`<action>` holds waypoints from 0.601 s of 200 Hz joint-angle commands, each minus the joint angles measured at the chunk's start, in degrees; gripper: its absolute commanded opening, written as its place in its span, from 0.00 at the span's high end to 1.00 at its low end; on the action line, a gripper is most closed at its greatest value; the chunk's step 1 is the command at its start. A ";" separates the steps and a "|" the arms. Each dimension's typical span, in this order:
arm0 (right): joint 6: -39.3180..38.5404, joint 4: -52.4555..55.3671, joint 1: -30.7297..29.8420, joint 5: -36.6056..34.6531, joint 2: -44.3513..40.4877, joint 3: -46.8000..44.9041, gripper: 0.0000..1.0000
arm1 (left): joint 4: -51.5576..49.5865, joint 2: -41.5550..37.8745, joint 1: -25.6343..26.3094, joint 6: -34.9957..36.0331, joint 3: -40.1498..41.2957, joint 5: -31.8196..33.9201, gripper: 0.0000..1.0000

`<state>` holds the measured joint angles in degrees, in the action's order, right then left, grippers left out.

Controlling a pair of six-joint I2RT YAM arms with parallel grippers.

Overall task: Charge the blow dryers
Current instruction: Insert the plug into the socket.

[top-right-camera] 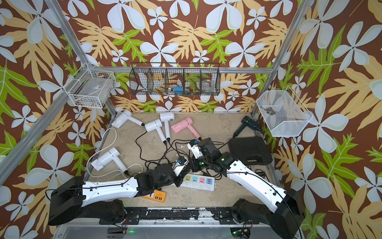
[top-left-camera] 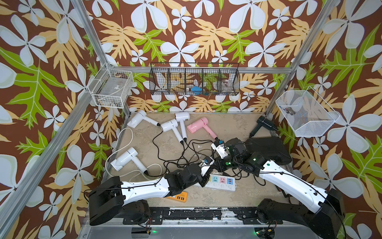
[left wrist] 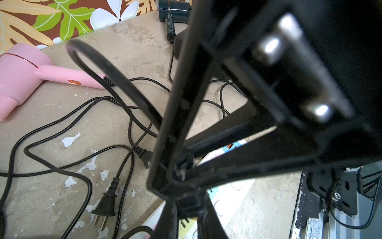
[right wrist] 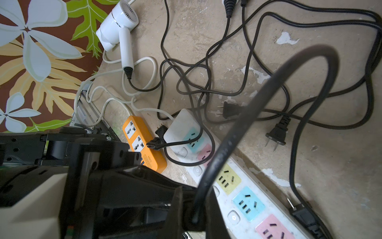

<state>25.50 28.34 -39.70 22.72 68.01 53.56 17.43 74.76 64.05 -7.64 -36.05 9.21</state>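
Six blow dryers lie on the table. In both top views, white ones rest at the back left, back middle and near left, a pink one sits mid-back, and a black one lies at the back right. Their black cords tangle in the middle. My left gripper is shut on a black plug in the air, well above the long white power strip. My right gripper is shut on the looping black cord right beside it.
A small orange power strip lies by the left forearm. A black case sits at the right. Loose plugs lie on the table. Wire baskets hang on the back and side walls.
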 commanded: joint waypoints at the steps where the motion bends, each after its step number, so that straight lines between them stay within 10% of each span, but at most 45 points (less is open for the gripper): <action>1: -0.07 0.98 0.02 -3.44 -1.43 -1.12 1.00 | 1.34 -0.64 0.02 -0.17 -0.03 0.46 0.81; 42: 2.53 0.36 -0.02 -19.34 -9.52 -6.99 1.00 | 2.05 -1.90 0.01 -1.28 0.85 1.32 0.30; 120: 1.59 2.90 14.77 -37.13 -24.39 -7.71 1.00 | 3.14 -3.08 0.00 -3.12 1.94 5.53 0.17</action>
<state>28.40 30.74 -29.10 -8.16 46.46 43.90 19.11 72.55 64.07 -9.32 -34.63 11.73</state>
